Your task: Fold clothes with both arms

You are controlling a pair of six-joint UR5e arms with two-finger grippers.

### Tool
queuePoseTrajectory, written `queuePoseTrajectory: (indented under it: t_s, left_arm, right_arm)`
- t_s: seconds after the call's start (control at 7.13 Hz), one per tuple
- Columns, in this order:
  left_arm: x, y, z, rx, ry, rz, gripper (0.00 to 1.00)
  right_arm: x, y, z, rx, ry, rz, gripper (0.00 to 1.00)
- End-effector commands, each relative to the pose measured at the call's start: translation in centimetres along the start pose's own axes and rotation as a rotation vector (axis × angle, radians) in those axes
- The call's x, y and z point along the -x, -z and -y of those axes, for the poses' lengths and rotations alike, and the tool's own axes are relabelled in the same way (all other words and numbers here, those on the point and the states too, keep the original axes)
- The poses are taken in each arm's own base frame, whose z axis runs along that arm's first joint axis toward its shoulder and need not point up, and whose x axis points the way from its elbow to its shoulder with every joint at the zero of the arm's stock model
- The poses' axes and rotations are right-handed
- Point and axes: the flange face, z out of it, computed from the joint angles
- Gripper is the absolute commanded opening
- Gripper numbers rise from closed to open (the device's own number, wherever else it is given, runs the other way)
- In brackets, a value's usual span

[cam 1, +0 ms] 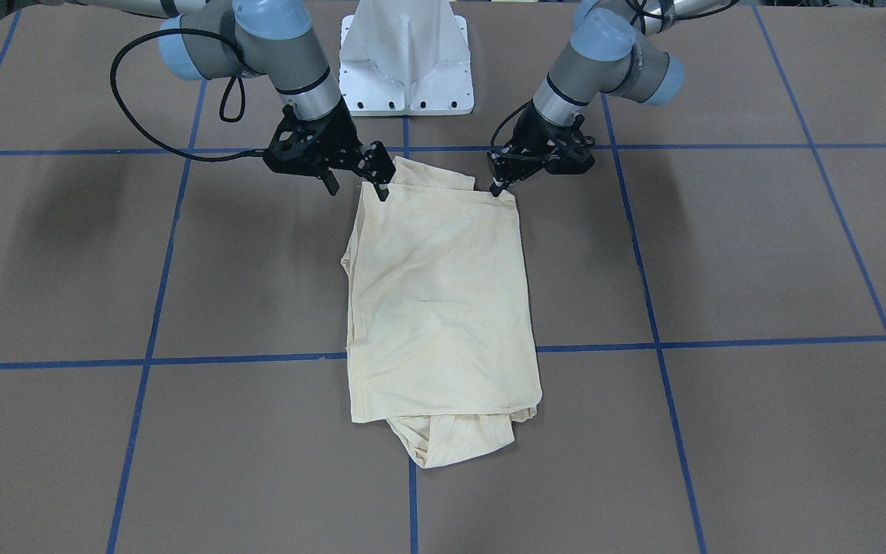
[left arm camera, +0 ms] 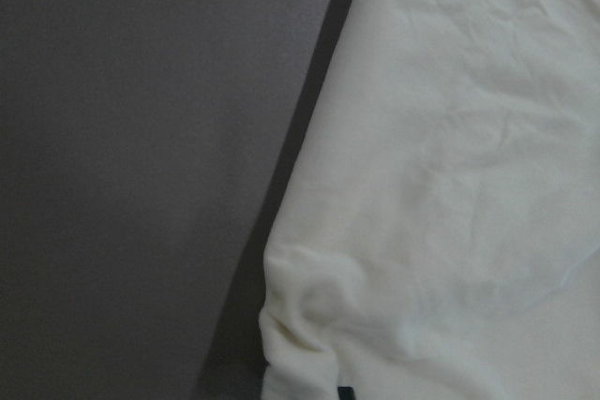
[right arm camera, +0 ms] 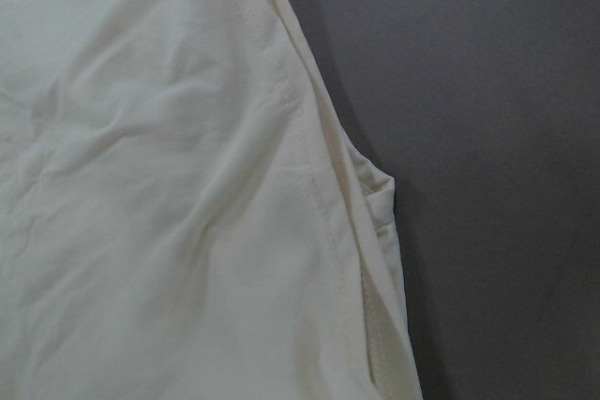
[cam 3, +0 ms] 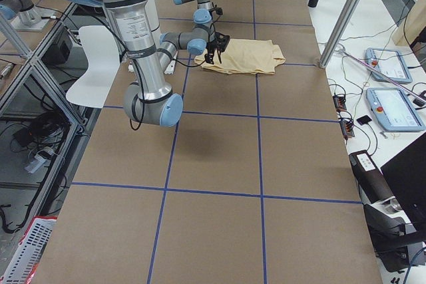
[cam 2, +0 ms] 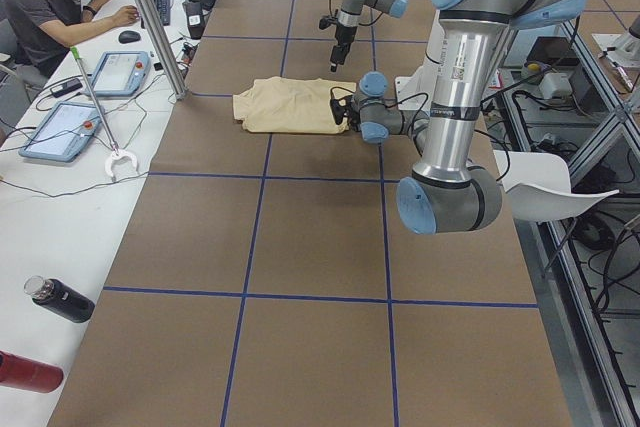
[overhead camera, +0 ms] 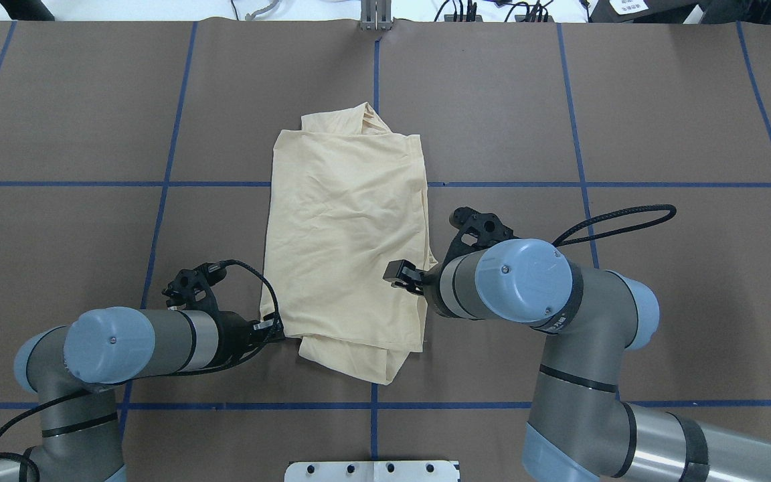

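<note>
1. Right tool [cam 1: 357,190] stands with its jaws apart at one near corner of the T-shirt [cam 1: 439,300], one finger over the cloth and one off it. The left tool [cam 1: 498,187] touches the other near corner. Its fingers look close together, but I cannot tell whether cloth sits between them.
2. On the surface [cam 1: 720,246] the T-shirt lies in the middle as a long folded panel across a blue tape line [cam 1: 243,358], its print hidden.
3. The step appears to be pinching both near corners to fold that end over. Each tool should catch every layer, and both should rise together with the edge kept taut.
4. A loose bunch [cam 1: 451,442] pokes out at the far end, so the fold should land square over it.
5. The front-facing view shows the jaw spacing, which the wrists hide in the overhead view. The right wrist view shows no fingers, only the stitched hem [right arm camera: 281,91] and the stacked layers.
</note>
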Motion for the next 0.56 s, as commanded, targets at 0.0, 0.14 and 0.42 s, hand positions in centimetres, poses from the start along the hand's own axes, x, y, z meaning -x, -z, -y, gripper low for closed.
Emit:
queuePoseTrajectory:
  t_s: [0.0, 0.14, 0.42]
  left_arm:
    - [-0.42, 1.04, 0.01, 0.002, 0.000, -0.016, 0.00]
    - [-0.54, 1.28, -0.05, 0.005, -0.001, -0.020, 0.00]
    - [-0.47, 1.29, -0.02, 0.002, 0.000, -0.016, 0.20]
  right_arm:
    - [0.06, 0.19, -0.07, 0.001, 0.001, 0.004, 1.00]
    - [-0.19, 0.08, -0.01, 0.000, -0.001, 0.000, 1.00]
    - [-0.29, 0.03, 0.01, -0.001, -0.002, -0.004, 1.00]
